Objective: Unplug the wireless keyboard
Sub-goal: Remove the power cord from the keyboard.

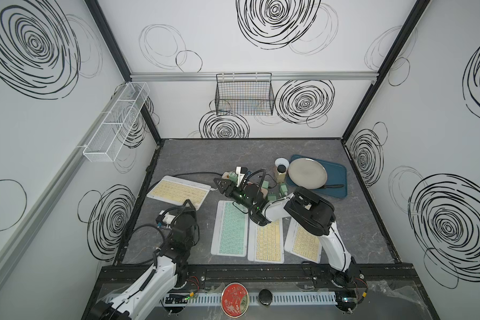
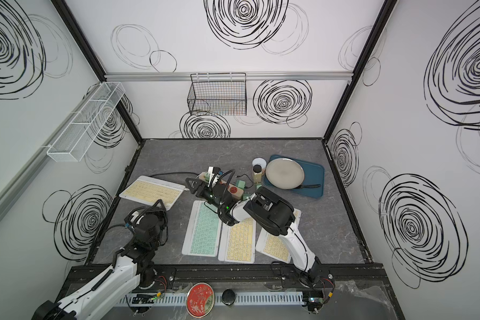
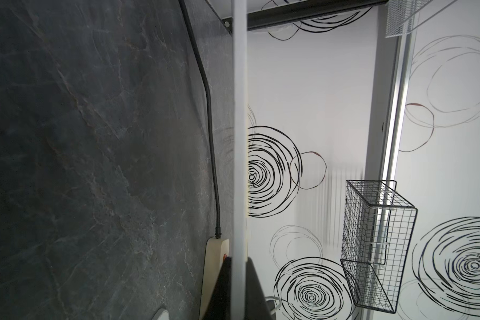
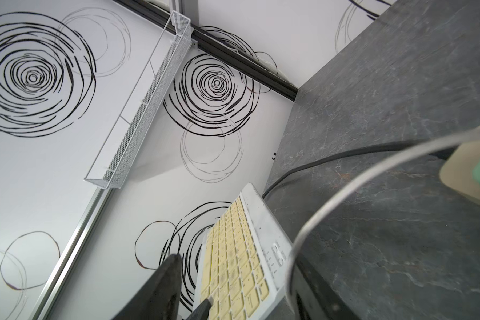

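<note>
left wrist view alone shows left jaws pinching keyboard (image 3: 239,110) edge; right jaws apart.

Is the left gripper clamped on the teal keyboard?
No, the left gripper grips the angled yellow keyboard by its near edge; the teal keyboard lies apart.

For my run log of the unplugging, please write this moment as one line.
left pincer: shut on edge of leftmost yellow keyboard | right pincer: open around its cable end | white cable: plug hidden
</note>
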Robot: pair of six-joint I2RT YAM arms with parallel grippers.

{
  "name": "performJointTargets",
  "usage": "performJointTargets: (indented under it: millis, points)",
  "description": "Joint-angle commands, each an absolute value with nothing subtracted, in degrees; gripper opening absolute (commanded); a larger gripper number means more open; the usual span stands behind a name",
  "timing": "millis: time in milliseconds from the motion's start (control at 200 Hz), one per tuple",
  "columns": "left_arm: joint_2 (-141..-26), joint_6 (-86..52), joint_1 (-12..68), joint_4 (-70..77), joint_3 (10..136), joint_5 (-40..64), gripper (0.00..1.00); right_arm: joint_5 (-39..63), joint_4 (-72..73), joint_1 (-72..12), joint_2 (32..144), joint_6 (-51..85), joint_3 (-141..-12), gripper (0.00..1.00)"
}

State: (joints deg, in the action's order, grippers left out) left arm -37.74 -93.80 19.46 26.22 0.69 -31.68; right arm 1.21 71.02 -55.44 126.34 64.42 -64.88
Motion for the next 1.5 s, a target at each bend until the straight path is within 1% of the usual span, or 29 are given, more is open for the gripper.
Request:
performJointTargets:
  millis: [0,125,250,430,640,720,801,1031,1341,1386,1426,1496]
  points:
    - [-37.92,-95.51,20.34,29.08,-1.38,-34.25,0.0,-0.45,70.3,-55.88,127.7,68.88,-67.21,0.62]
    - [-37.48,-95.64,20.69,29.09,-1.41,-35.11,0.0,-0.14,68.93,-55.83,127.71,68.99,-67.93,0.55]
    - [-37.18,-96.3,20.69,30.45,-1.83,-35.03,0.0,1.68,67.19,-55.97,127.8,68.58,-67.95,0.54]
    - [-37.17,-98.68,20.86,33.63,-3.54,-35.4,0.0,0.77,67.56,-57.4,128.22,68.65,-65.32,0.54]
    - [-35.57,-98.95,22.02,32.18,-3.5,-37.26,0.0,2.43,66.53,-58.51,130.27,67.49,-68.88,0.54]
    - [-34.49,-99.14,22.1,31.83,-3.84,-37.76,0.0,2.99,66.61,-58.19,130.7,67.75,-69.76,0.46]
    - [-33.38,-99.38,22.13,30.9,-4.17,-38.42,0.0,2.74,66.98,-57.9,130.54,67.93,-69.79,0.41]
    - [-32.31,-100.3,22.25,30.5,-5.27,-39.39,0.0,3.23,69.65,-57.38,130.34,68.12,-70.21,0.42]
    - [-31.82,-100.27,22.17,30.15,-5.26,-39.44,0.0,5.68,68.8,-56.01,130.93,67.83,-72.65,0.41]
    - [-31.82,-100.28,22.24,30.15,-5.32,-39.42,0.0,6.35,68.48,-55.73,131.17,68.09,-73.09,0.39]
    - [-31.77,-100.24,22.23,30.32,-5.36,-39.41,0.0,6.8,68.54,-55.53,131.46,68.35,-73.31,0.34]
    - [-31.76,-100.15,22.32,30.62,-5.36,-39.42,0.0,7.13,69.11,-55.35,131.9,68.94,-73.55,0.28]
